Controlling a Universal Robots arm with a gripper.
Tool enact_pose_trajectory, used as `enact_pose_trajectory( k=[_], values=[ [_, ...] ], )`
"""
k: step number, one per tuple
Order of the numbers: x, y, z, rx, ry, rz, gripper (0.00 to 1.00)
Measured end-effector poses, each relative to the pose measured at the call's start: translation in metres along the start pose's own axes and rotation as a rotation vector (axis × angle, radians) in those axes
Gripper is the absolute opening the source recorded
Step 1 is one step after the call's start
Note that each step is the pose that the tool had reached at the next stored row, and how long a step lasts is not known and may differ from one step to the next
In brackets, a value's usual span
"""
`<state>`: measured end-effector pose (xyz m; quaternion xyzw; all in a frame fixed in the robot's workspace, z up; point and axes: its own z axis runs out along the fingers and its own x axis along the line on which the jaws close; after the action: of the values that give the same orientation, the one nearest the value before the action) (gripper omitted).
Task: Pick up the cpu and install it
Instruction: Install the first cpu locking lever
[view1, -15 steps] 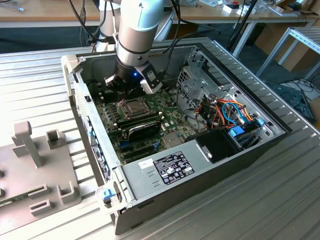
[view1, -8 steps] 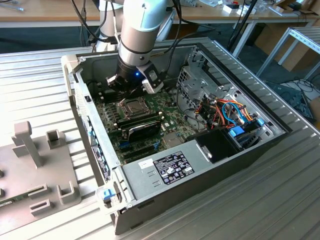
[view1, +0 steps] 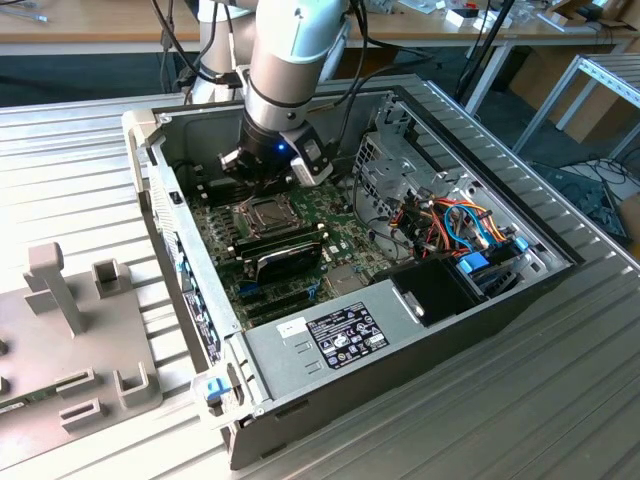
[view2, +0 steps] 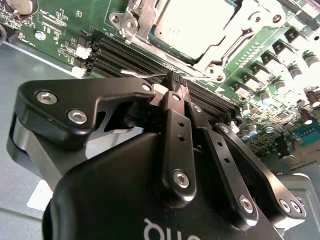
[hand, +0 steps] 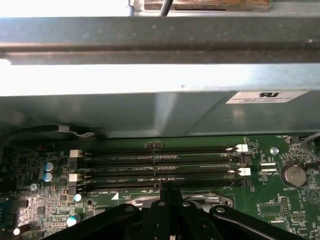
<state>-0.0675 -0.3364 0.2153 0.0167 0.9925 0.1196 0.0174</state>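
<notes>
Arm: pale grey and silver, descending steeply from the top of the exterior view into the open computer case (view1: 400, 300); the wrist sits low over the far part of the green motherboard (view1: 330, 215), with a small blue light on it.

Hand (view2: 176, 80): black, its linkage bars and screws in the foreground of the second wrist view. The two fingers (view2: 172, 107) are closed tip to tip with nothing between them, the tips poised just above the black memory slots (hand: 160, 165). In the first wrist view the joined tips (hand: 167, 187) point at the slot row nearest the socket.

Cpu (view2: 192, 22): dull silver square, lying flat inside the socket under the hinged metal frame (view2: 235, 37). It lies apart from the fingertips, just beyond the memory slots. In the exterior view it appears as a dark square in the frame (view1: 262, 212), directly below the wrist.

Other contents: long black module (view1: 285, 255) beside the socket, toward the camera; coloured cables (view1: 460, 225) at the exterior view's right; labelled grey power unit (view1: 340, 335) at the near edge. The case rests on a ribbed metal counter (view1: 560, 400).

Obscured: the arm's base is cut off above; the wrist hides the fingertips in the exterior view; the cpu's far edge is cut off in the second wrist view. Whether the frame is latched cannot be told.
</notes>
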Motion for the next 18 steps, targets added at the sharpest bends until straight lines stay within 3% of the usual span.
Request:
enact_pose_trajectory(
  k=[5, 6, 8, 18],
  values=[
    [-0.0036, 0.0011, 0.0007, -0.004, 0.0, 0.0, 0.11],
    [-0.006, 0.0011, 0.0015, -0.0245, 0.0007, 0.001, 0.11],
    [-0.0086, -0.0013, 0.0061, -0.0245, 0.0008, 0.001, 0.11],
    [-0.0108, -0.0019, 0.0085, -0.0247, 0.0006, 0.001, 0.11]
  ],
)
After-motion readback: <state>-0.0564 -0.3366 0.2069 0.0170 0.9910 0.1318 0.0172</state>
